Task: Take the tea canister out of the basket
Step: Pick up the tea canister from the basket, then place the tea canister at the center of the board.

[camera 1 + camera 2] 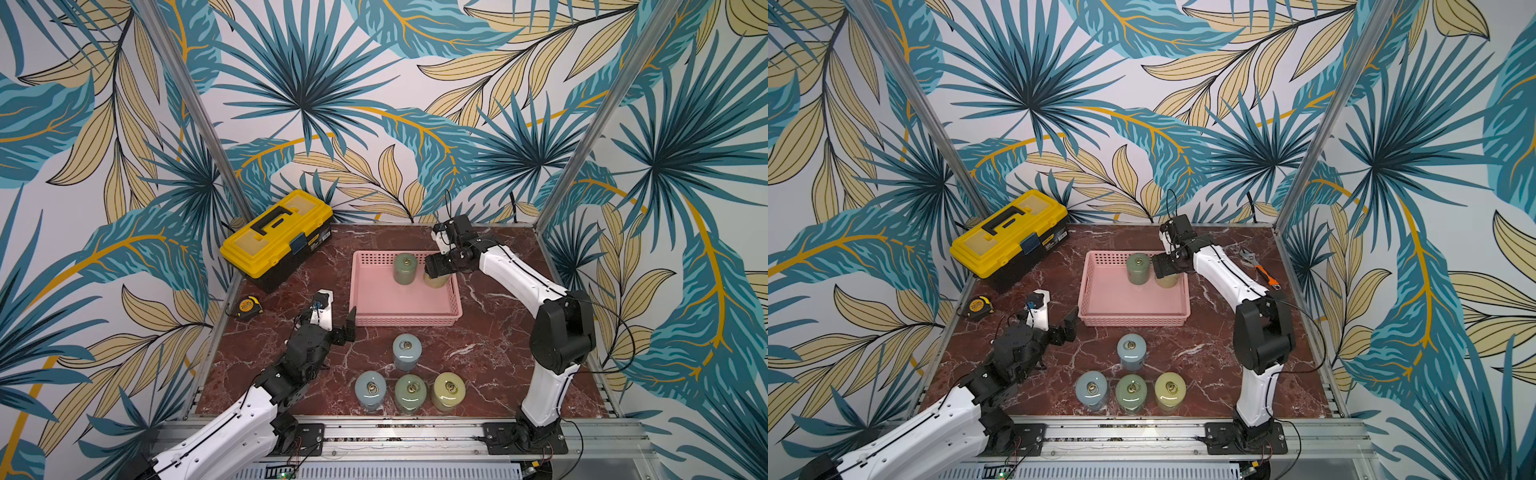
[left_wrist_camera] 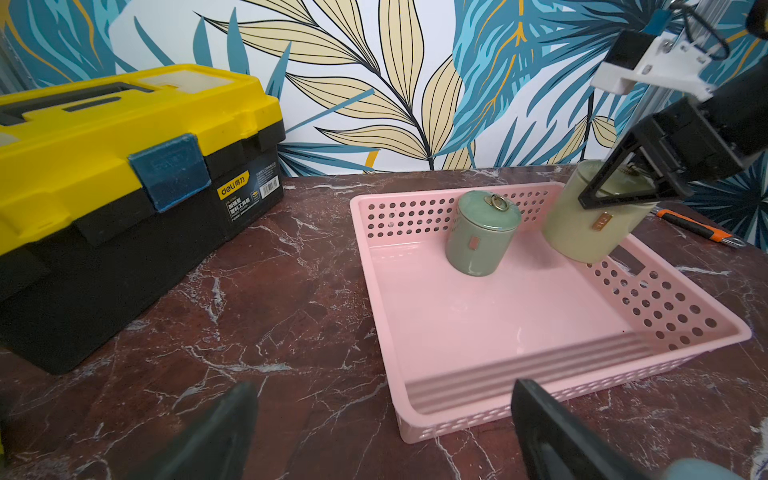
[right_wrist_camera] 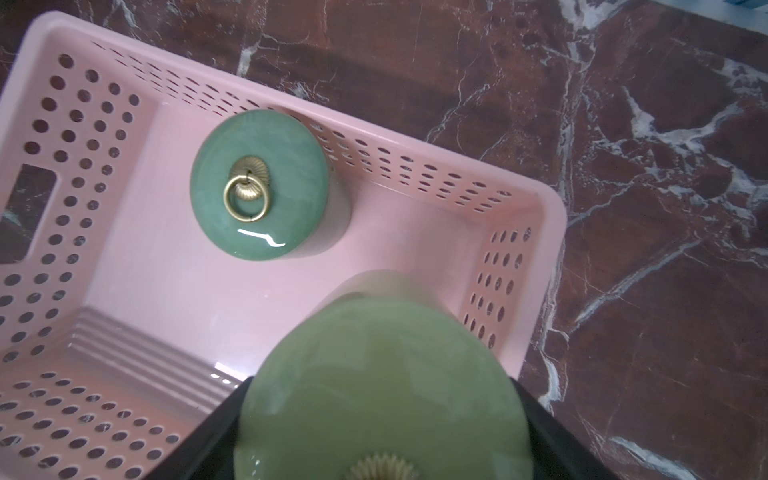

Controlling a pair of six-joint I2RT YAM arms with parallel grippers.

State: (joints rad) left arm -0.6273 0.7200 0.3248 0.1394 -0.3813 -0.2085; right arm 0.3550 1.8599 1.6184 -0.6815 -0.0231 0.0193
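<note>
- right gripper [image 1: 438, 269] clamped around the top of the yellow-green tea canister [image 2: 590, 224]; the canister tilts over the far right corner of the pink basket [image 1: 407, 321]; whether its base touches the floor cannot be told
- green canister [image 1: 405, 269] upright just beside it, near the far wall
- left gripper [image 1: 347, 325] spread wide, holding nothing, just beside the basket's near left corner
- four more canisters [image 1: 407, 353] stand on the marble table [image 1: 478, 374] in front of the basket; yellow toolbox [image 1: 276, 237] at far left

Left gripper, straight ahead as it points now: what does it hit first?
Probably the near corner of the basket, sitting between the fingertips of the open left gripper. Height over its rim is unclear.
</note>
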